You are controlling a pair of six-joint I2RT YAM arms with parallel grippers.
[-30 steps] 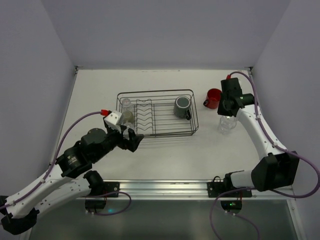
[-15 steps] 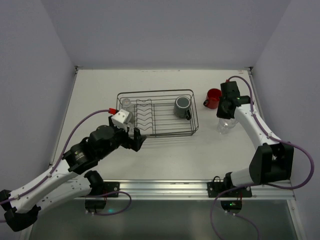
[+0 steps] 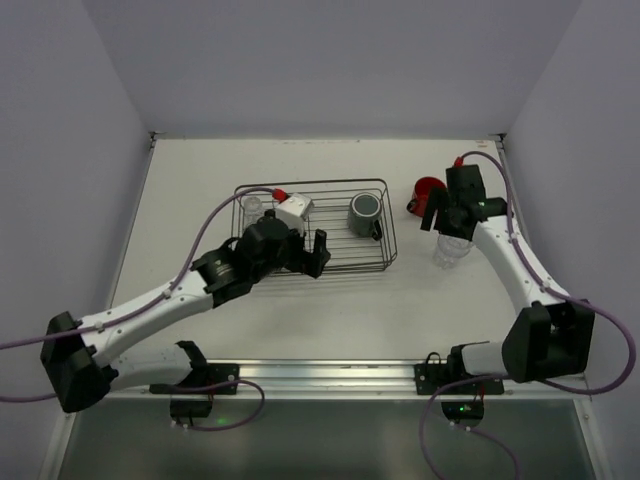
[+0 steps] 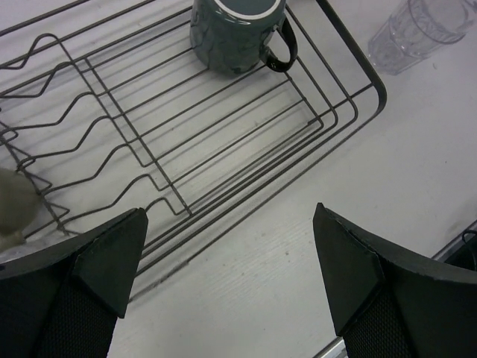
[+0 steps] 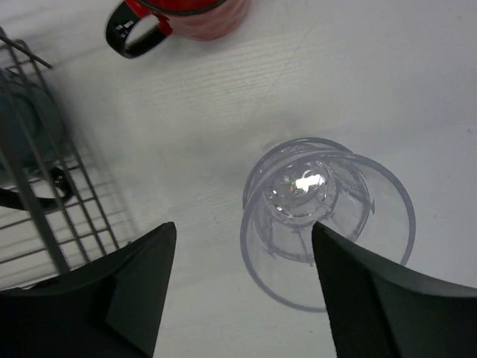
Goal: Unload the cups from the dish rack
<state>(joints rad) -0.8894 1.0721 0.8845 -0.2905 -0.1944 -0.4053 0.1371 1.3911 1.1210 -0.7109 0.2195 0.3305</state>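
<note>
**Spotter:** What's around you?

**Operator:** I've got the dish rack (image 3: 340,183) mid-bench (image 3: 200,170). The grey-green mug (image 4: 235,33) stands upside down in its right end, and a small glass (image 3: 252,207) in its far-left corner. The red mug (image 5: 194,19) and a clear tumbler (image 5: 320,216) stand on the bench right of the rack.

**Spotter:** End effectors?

**Operator:** My left end effector (image 4: 227,216) hangs over the rack's near rail, spread wide and holding nothing. My right end effector (image 5: 242,231) is over the tumbler with its fingers apart. I can't tell if they touch it.
</note>
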